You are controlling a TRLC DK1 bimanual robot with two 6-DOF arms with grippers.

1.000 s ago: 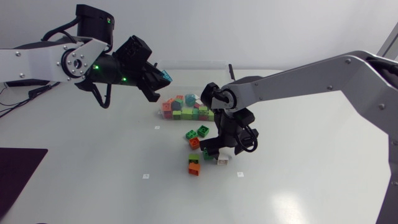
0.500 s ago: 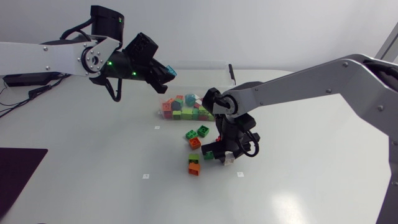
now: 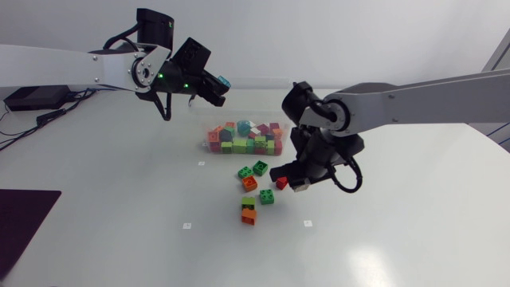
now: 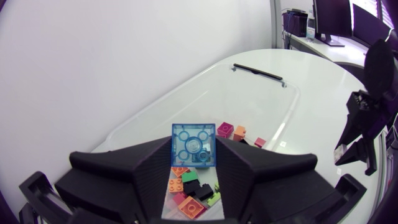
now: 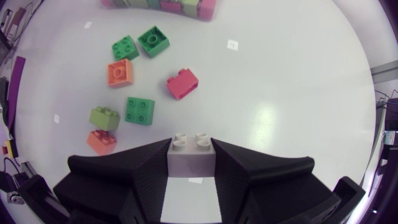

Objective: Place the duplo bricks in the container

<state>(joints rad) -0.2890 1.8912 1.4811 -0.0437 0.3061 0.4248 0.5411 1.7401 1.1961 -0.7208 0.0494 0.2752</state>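
My left gripper [image 3: 217, 86] hangs over the far left side of the clear container [image 3: 263, 100], shut on a light blue brick [image 4: 193, 145]. Several coloured bricks [image 3: 243, 137] lie at the container's near end, also visible under the fingers as a pile of bricks [image 4: 189, 190]. In front of the container my right gripper [image 3: 300, 183] is raised off the table, shut on a white brick [image 5: 190, 158]. Loose on the table lie two green bricks [image 3: 253, 169], an orange one [image 3: 249, 182], a red one [image 5: 182, 83], another green one [image 3: 266, 196], and a lime brick beside an orange one [image 3: 249, 210].
The container's black handle [image 4: 258, 71] is at its far end. Small white markers [image 3: 187, 226] dot the table. A dark mat [image 3: 24, 219] lies at the front left corner. My right arm [image 4: 367, 124] shows beside the container in the left wrist view.
The right gripper shut on the white brick, lifted it and moved right, uncovering the red brick. The left arm carried the blue brick right, over the container.
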